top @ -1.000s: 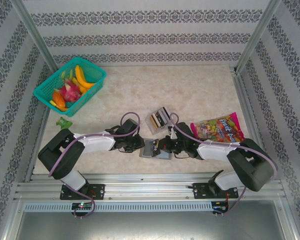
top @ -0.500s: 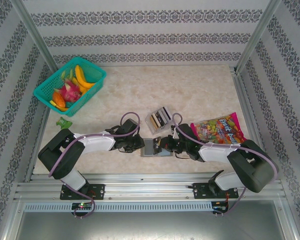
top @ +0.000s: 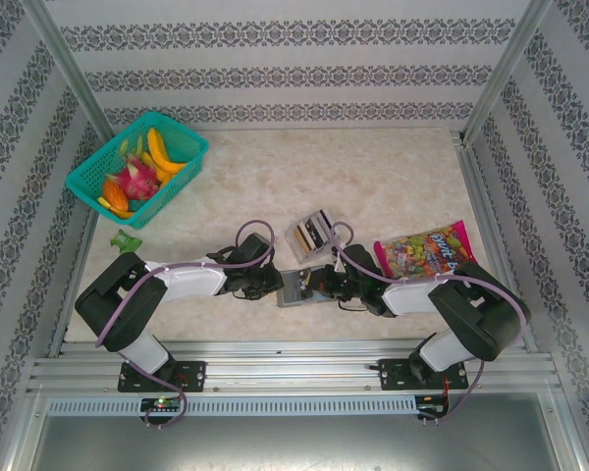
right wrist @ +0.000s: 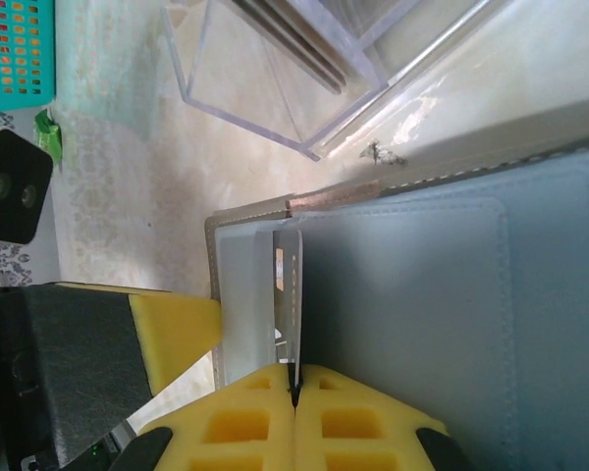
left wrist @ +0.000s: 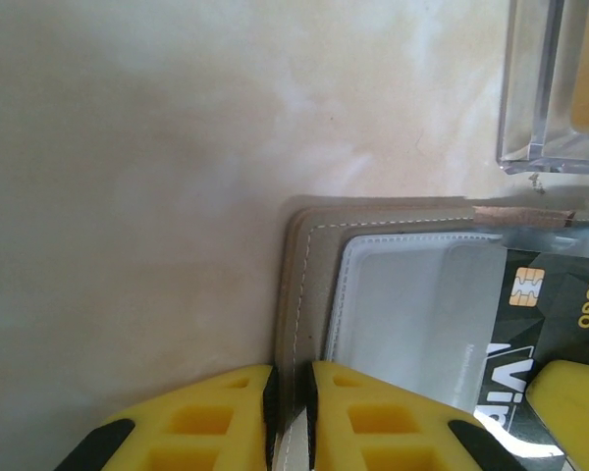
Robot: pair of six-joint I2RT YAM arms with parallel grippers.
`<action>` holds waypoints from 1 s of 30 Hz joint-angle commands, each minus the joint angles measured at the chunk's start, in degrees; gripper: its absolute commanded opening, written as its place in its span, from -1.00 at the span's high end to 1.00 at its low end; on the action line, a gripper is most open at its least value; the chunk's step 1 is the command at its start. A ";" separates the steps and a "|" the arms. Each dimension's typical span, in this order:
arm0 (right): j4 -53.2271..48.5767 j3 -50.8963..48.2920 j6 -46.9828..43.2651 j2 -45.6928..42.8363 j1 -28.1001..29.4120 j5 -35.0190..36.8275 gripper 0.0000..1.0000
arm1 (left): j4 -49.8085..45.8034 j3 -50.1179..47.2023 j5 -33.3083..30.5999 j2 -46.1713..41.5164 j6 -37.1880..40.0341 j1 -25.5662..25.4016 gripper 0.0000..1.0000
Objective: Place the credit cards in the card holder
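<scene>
While edge-on, card [right wrist: 286,294] lengthwise into holder [right wrist: 412,324].

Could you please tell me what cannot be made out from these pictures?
1. Left wrist view: print on the card is cut off by the frame edge.
2. Top view: the card's depth in the card holder is too small to see.
3. Right wrist view: the clear tray runs past the top edge, so its card count is unclear.

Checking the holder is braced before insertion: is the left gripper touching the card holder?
Touching. In the left wrist view, the left gripper has both yellow fingers pressed on the stitched edge of the card holder, which runs between them with no gap.
</scene>
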 commanded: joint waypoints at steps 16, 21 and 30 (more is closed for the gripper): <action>-20.94 5.72 -8.25 -4.63 -0.96 2.36 0.45 | 3.94 -1.09 1.08 2.76 -0.54 -2.38 0.63; -20.58 7.37 -8.60 -1.51 -1.03 0.95 0.59 | 4.29 -1.01 1.35 3.05 -0.64 -2.38 0.63; -19.59 11.88 -10.93 1.61 2.07 -2.02 0.93 | 4.02 -0.37 1.36 3.35 -0.13 -2.44 0.63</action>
